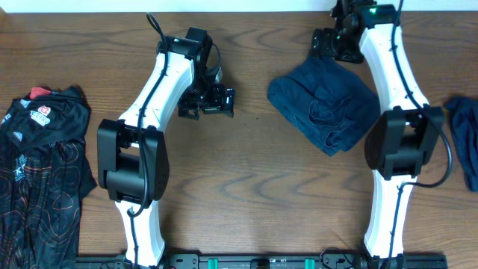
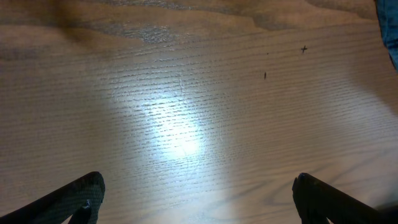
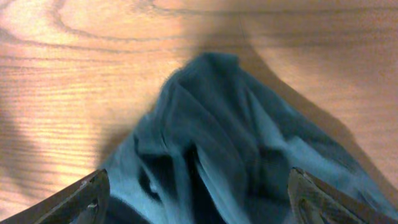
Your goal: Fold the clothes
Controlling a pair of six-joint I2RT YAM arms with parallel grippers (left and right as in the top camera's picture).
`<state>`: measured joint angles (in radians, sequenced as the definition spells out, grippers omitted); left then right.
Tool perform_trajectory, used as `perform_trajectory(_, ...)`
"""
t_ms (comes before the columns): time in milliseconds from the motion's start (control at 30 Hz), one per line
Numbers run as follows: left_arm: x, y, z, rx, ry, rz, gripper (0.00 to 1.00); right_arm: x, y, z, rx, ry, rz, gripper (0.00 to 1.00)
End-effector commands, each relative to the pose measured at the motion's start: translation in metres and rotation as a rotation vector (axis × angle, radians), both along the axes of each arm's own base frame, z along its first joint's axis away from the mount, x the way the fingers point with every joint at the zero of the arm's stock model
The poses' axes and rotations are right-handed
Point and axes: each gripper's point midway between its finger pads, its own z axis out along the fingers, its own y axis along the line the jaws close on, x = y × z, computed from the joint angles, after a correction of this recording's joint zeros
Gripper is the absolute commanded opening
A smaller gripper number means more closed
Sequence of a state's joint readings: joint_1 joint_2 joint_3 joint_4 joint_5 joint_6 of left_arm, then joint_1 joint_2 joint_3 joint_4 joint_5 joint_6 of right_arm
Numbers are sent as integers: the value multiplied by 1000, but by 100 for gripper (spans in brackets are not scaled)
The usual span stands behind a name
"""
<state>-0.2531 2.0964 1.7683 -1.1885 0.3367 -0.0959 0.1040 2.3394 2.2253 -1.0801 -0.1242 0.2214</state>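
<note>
A crumpled dark blue garment (image 1: pixel 323 106) lies on the table at the right of centre. My right gripper (image 1: pixel 334 49) hangs over its far edge. In the right wrist view the jaws (image 3: pixel 199 202) stand wide open, with the blue cloth (image 3: pixel 236 137) bunched below and between the fingertips (image 3: pixel 87 193), which do not pinch it. A black jersey (image 1: pixel 41 172) with thin red lines and a white-red logo lies at the left edge. My left gripper (image 1: pixel 208 107) is open over bare wood (image 2: pixel 186 124), left of the blue garment, and holds nothing.
A second piece of blue cloth (image 1: pixel 464 138) lies at the table's right edge. A sliver of blue cloth (image 2: pixel 393 25) shows at the top right of the left wrist view. The table's far edge runs just beyond the right gripper.
</note>
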Motion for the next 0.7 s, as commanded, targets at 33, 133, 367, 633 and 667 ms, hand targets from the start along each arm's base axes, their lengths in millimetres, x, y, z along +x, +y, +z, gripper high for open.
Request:
perform_trajectory(33, -2, -1, 1, -12, 3, -16, 98, 6, 32, -12, 31, -18, 91, 90)
perform_trajectory(133, -3, -7, 2, -46, 7, -15, 98, 13, 41, -16, 29, -46, 106, 84)
perform_trajectory(367, -2, -7, 3, -49, 5, -15, 98, 20, 31, -15, -16, -63, 53, 47)
perform_trajectory(633, -2, -7, 3, -48, 5, -15, 98, 17, 10, -18, -31, -37, 17, 45)
perform_trajectory(667, -2, -7, 3, -48, 5, -15, 98, 17, 8, -19, -34, -34, 12, 40)
